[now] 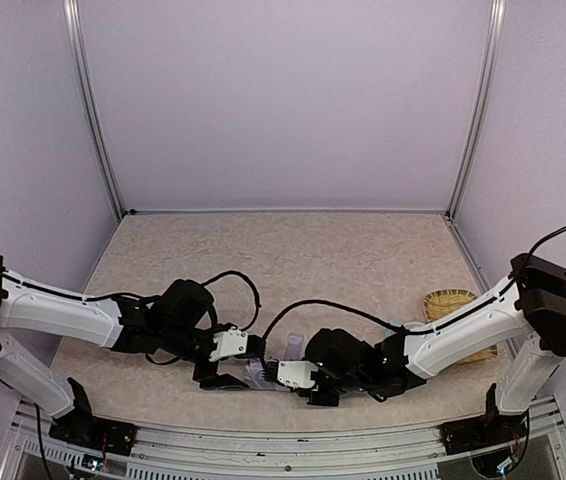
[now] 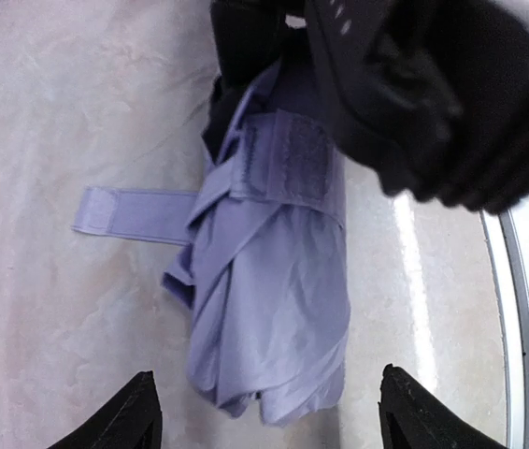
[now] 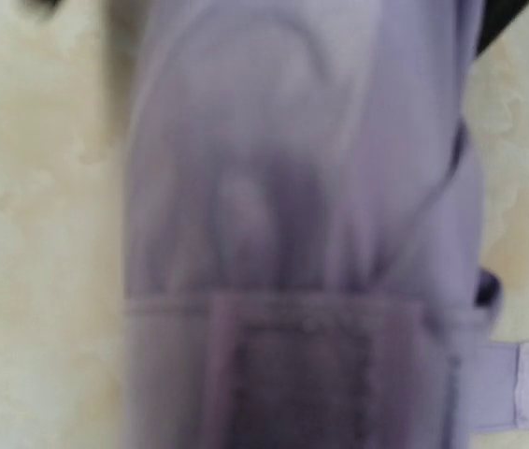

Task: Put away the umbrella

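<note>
Top external: woven tray (image 1: 446, 303) well right of umbrella (image 1: 259, 373), right arm (image 1: 463, 326) between.

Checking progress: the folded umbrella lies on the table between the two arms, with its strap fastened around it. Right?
No. The strap is not fastened: its free end lies loose on the table beside the umbrella, as the left wrist view shows. The rest holds.
</note>
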Motion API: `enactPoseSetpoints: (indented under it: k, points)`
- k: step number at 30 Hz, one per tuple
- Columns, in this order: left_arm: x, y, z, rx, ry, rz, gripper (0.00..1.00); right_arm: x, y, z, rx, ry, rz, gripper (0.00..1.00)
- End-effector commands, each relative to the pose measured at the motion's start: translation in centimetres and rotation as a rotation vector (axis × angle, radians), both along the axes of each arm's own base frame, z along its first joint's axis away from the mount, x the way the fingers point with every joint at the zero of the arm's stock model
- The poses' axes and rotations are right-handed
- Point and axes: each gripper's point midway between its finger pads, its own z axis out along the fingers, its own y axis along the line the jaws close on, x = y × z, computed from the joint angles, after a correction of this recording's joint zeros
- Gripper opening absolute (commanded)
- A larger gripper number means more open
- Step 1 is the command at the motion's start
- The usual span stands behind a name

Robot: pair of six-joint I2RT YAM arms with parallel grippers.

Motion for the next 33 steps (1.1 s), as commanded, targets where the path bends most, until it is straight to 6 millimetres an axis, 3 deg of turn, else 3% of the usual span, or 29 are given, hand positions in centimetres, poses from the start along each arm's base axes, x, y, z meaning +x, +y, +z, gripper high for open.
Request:
enactPoseSetpoints:
  k: [1,4,10,16,23,27,30,33]
  points:
    - [1.5,-0.6,5.5,-0.242,-0.263,0.020,0.78,-4.4,-2.5,-3.4,-0.091,0.272,0.072,0.04]
    - [0.3,0.0,5.6,-0.272,-0.341,-0.005,0.79,-4.8,-2.7,-3.8,-0.078,0.428,0.036,0.04]
    - [-1.6,-0.7,2.0,-0.193,-0.338,-0.077,0.79,-4.5,-3.3,-4.9,-0.080,0.534,-0.015,0.05]
    - [1.4,-1.8,0.8,-0.133,-0.439,0.012,0.79,-4.2,-3.2,-5.5,-0.103,0.536,-0.015,0.05]
    - [1.9,-2.4,0.9,-0.185,-0.449,0.019,0.80,-3.7,-3.2,-5.6,-0.108,0.503,-0.010,0.05]
    - [3.3,-2.9,0.6,-0.219,-0.396,0.053,0.80,-3.1,-3.2,-5.5,-0.111,0.453,-0.011,0.05]
    - [1.5,-2.9,-0.5,-0.243,-0.240,-0.037,0.78,-2.3,-3.2,-5.1,-0.097,0.399,-0.019,0.05]
    - [0.2,-2.8,-3.4,-0.151,-0.163,-0.047,0.65,-2.0,-3.1,-5.0,-0.089,0.376,-0.019,0.06]
